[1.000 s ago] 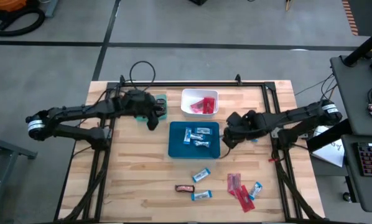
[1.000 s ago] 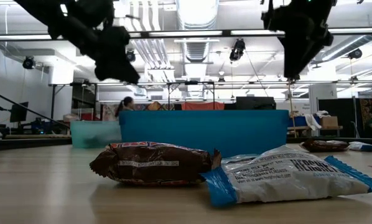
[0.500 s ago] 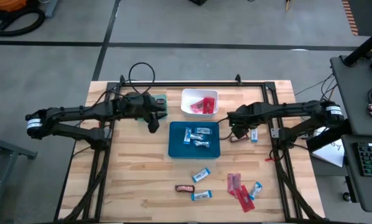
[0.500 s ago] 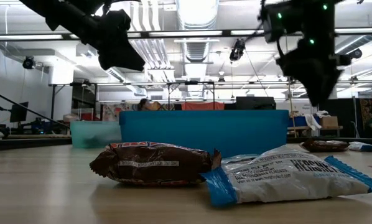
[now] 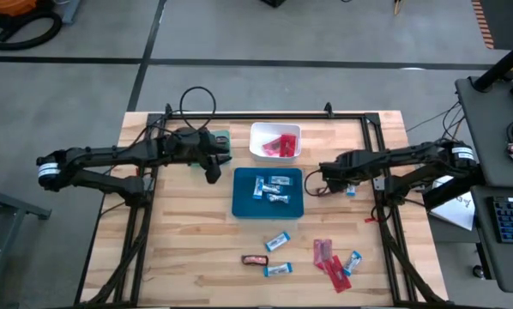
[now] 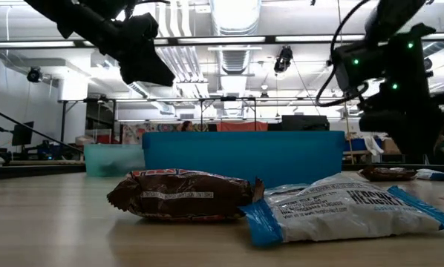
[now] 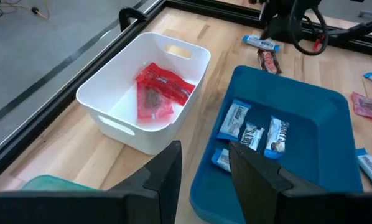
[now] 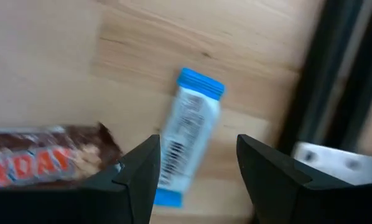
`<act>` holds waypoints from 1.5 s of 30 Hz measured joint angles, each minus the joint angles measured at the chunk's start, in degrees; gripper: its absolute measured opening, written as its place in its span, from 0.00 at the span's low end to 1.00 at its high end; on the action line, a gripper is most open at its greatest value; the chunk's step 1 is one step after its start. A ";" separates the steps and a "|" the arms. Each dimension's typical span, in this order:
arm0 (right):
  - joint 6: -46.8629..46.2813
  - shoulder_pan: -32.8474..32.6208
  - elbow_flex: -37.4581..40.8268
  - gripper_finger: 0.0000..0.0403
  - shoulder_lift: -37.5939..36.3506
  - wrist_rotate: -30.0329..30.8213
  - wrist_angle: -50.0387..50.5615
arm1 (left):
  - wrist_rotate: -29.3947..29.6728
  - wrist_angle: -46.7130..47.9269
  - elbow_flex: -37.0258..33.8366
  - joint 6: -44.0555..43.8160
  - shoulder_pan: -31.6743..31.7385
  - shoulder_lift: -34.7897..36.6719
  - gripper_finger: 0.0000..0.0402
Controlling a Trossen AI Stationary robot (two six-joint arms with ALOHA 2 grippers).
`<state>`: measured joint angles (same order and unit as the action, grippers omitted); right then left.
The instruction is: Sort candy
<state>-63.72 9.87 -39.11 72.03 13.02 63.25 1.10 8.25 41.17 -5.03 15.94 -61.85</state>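
- Left jaws (image 5: 214, 172) hang slightly apart, holding nothing, between green tray (image 5: 223, 144) and blue tray (image 5: 242, 204).
- Red packets (image 7: 153, 93) lie in white tray (image 5: 254, 130); blue-and-white bars (image 7: 253, 135) in the blue tray.
- Right jaws (image 8: 195, 163) gape empty over a blue bar (image 8: 187, 132) beside a brown bar (image 8: 46, 163) on the bench (image 5: 188, 240).

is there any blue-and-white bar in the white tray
No: in the left wrist view the white tray holds only flat red packets, while the blue-and-white bars lie in the blue tray beside it.
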 joint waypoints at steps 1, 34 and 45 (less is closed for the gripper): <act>-0.39 0.00 0.75 0.50 0.02 -0.04 -1.85 | 0.00 0.00 -0.02 0.01 0.00 -0.06 0.29; -3.10 0.26 8.35 0.05 -0.63 0.40 -15.42 | 0.00 -0.19 -0.22 -0.63 0.00 -3.02 0.29; 6.30 -0.09 -2.74 0.07 -3.34 9.28 -11.66 | -0.07 -0.15 -0.28 -2.98 -5.26 -3.04 0.29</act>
<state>-57.42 9.78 -41.86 68.69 22.30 51.59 1.04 8.10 40.88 -8.00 10.69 -64.88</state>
